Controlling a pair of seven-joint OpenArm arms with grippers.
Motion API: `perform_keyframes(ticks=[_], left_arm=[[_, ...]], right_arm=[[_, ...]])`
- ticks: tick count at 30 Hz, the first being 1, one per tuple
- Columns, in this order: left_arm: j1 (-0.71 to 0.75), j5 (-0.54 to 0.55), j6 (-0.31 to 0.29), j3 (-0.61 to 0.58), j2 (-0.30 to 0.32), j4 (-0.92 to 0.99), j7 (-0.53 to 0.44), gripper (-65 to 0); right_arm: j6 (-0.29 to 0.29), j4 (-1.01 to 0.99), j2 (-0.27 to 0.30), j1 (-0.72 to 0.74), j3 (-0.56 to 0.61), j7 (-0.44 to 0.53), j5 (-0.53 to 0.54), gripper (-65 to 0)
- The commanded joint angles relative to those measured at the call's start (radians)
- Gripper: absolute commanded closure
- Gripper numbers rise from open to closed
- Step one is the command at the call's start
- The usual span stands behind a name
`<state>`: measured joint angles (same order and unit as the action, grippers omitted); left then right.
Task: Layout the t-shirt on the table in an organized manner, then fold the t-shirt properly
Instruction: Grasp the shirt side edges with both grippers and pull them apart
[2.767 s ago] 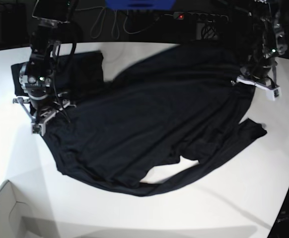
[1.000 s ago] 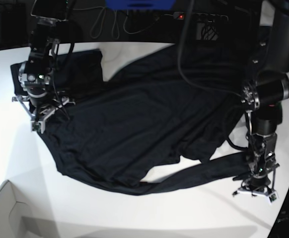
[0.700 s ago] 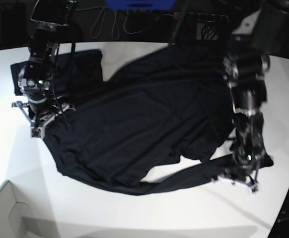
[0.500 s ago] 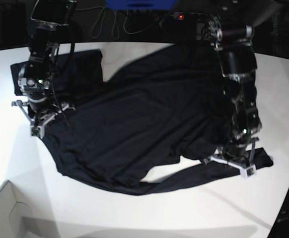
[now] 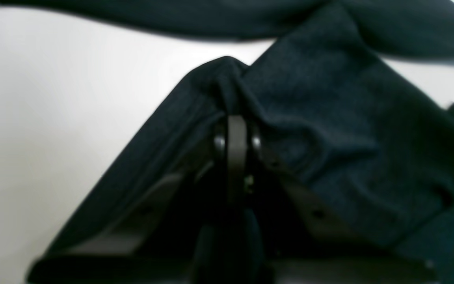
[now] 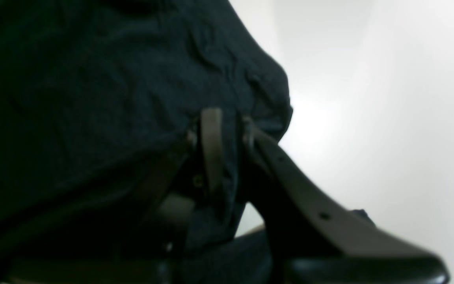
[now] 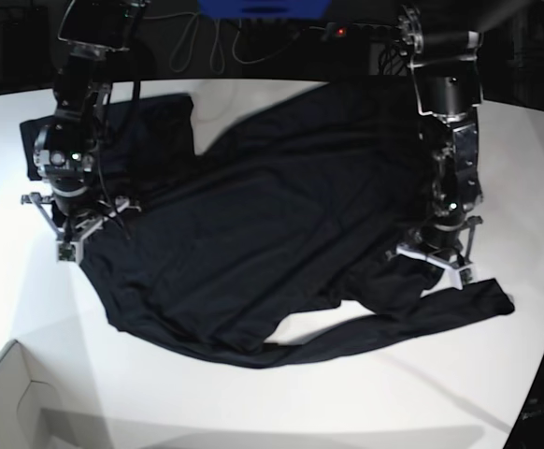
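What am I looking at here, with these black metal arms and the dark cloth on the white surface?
This is a two-armed robot working at a white table. One picture looks down from above; the other two come from small cameras on each wrist, looking along the jaws. The dark cloth is a black long-sleeved t-shirt, spread out but still wrinkled, one sleeve trailing along the near edge. The left gripper, on the right of the overhead picture, has its jaws pinched shut on a fold of the t-shirt. The right gripper, on the overhead picture's left, has cloth between its jaws with a narrow gap showing; I cannot tell whether it is gripping. A white box corner sits at the lower left.
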<state>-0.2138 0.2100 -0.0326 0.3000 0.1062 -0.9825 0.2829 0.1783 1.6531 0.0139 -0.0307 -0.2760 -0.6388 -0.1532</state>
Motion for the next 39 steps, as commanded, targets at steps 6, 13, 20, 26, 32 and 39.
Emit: perform_keyframes(ticks=[6, 13, 20, 26, 32, 39], left_arm=[[-0.054, -0.016, 0.029, 0.028, 0.105, 0.07, 0.029, -0.4], [-0.068, -0.017, 0.027, 0.229, 0.12, 0.073, 0.036, -0.4], [-0.063, -0.017, 0.027, 0.253, 0.12, 0.067, 0.036, -0.4], [-0.063, -0.016, 0.027, 0.253, 0.12, 0.052, 0.036, -0.4], [-0.009, -0.016, 0.027, 0.255, 0.112, -0.12, 0.036, -0.4], [0.136, -0.016, 0.029, 0.255, 0.08, -0.367, 0.075, -0.4]], right_arm=[[-0.007, 0.017, 0.008, 0.027, -0.002, 0.021, 0.0, -8.1], [-0.007, 0.015, 0.007, 0.027, -0.002, 0.021, 0.0, -8.1], [-0.007, 0.015, 0.005, 0.035, -0.001, 0.023, 0.0, -8.1], [-0.007, 0.052, 0.004, 0.07, 0.016, 0.021, 0.0, -8.1], [-0.007, 0.023, 0.056, 0.14, 0.159, 0.021, 0.0, -7.1], [-0.006, -0.268, 0.06, 0.349, 0.326, 0.029, 0.0, 0.0]])
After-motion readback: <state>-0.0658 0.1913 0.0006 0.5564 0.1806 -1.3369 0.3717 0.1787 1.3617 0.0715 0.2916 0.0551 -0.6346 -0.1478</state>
